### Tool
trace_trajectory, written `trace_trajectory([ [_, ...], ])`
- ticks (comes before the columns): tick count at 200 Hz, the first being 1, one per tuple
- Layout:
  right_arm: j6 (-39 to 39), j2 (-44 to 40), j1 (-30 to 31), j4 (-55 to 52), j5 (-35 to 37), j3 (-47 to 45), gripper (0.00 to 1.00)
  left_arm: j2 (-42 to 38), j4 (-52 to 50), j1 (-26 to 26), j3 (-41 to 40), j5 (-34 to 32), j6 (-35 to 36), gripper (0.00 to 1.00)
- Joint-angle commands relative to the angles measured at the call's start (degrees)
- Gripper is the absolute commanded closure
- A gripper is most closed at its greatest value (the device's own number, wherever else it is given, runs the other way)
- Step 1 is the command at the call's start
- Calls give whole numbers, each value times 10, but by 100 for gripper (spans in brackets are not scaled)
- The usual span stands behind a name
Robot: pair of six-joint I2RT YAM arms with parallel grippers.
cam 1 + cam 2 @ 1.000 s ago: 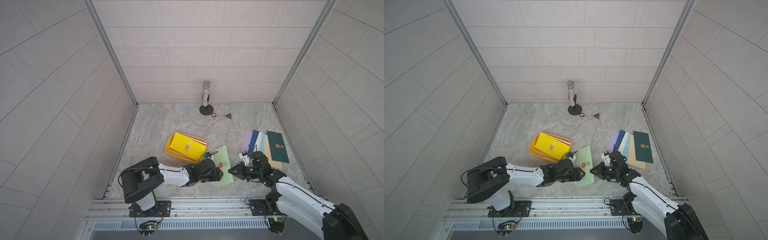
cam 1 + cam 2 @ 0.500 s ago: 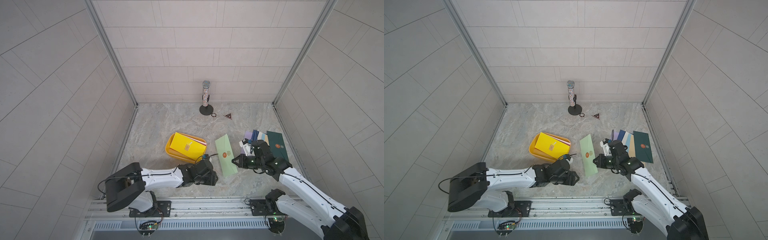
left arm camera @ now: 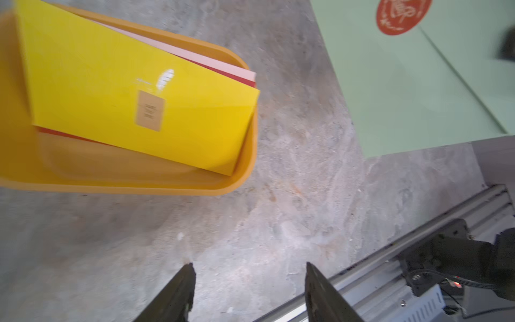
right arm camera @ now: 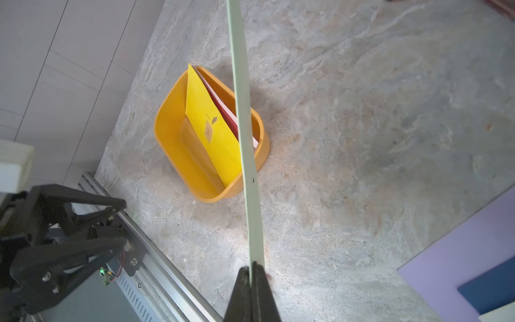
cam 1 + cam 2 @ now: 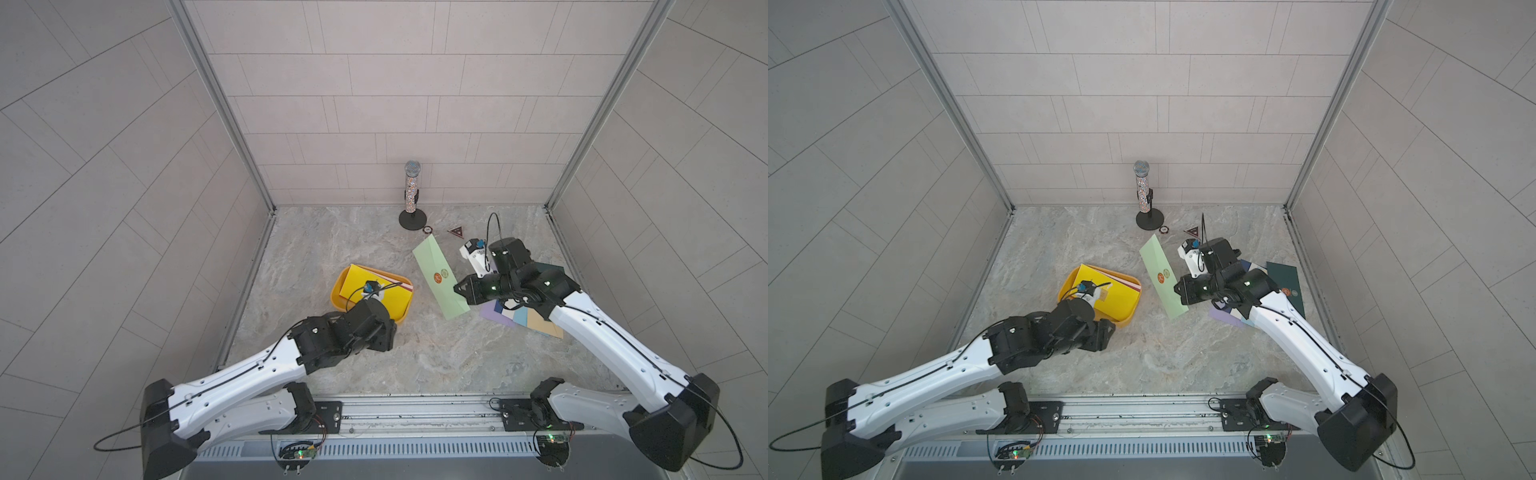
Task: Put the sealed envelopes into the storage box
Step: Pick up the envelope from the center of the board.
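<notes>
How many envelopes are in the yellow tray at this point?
3: a yellow envelope on top, with a pink envelope and a red envelope peeking out beneath it, all in the yellow tray. More may be hidden underneath.

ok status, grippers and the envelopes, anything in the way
Right gripper shut on light green envelope, held aloft. Left gripper open, empty, beside storage box. Box holds yellow, red, pink envelopes; left arm crowds its near side.
</notes>
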Motion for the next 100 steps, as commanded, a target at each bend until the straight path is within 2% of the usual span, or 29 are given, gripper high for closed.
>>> trace_trajectory([
  [1, -72, 40, 40, -40, 6, 69, 100, -65, -125, 43, 37, -65, 51, 31],
  [20, -116, 95, 65, -73, -3, 135, 100, -117, -131, 58, 50, -80, 69, 29],
  [53, -186, 206, 90, -161, -15, 265, 100, -135, -167, 59, 80, -135, 96, 29],
  [78, -235, 305, 100, -236, 2, 376, 100, -153, -157, 59, 72, -140, 104, 29],
  [100, -264, 395, 102, -296, -13, 481, 100, -165, -141, 58, 61, -123, 108, 29],
])
